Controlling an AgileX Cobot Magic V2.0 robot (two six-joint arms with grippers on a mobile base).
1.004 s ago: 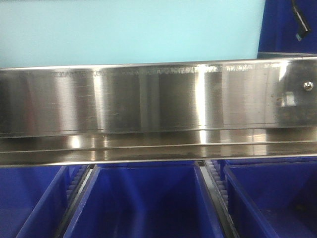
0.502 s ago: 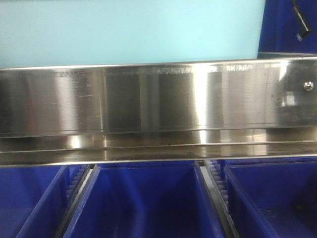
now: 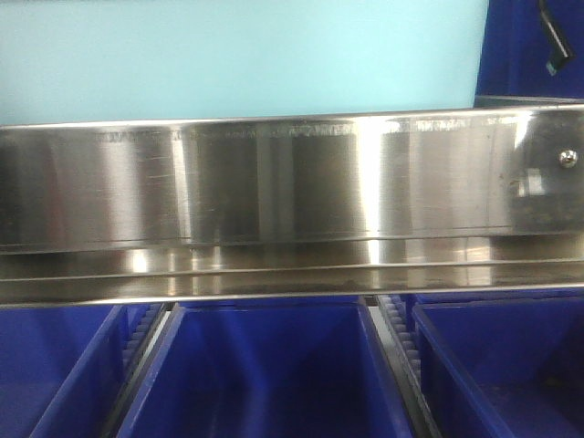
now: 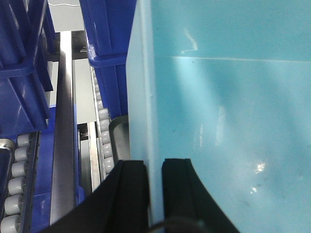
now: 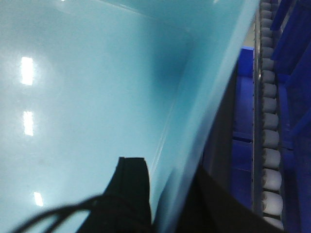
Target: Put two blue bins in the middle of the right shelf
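A light blue bin [image 3: 237, 55] fills the top of the front view, above a steel shelf rail [image 3: 274, 192]. In the left wrist view my left gripper [image 4: 154, 167] is shut on the left wall of this bin [image 4: 218, 107], one finger inside and one outside. In the right wrist view my right gripper [image 5: 167, 174] is shut on the right wall of the same bin [image 5: 87, 87], again with a finger on each side. Below the rail stand dark blue bins [image 3: 265, 374], with another to the right [image 3: 502, 365].
Roller tracks [image 4: 104, 131] run beside the held bin on the left, and more rollers [image 5: 269, 141] on the right. Dark blue bins [image 4: 109, 34] stand close on the left side. A third dark blue bin [image 3: 46, 365] sits at lower left.
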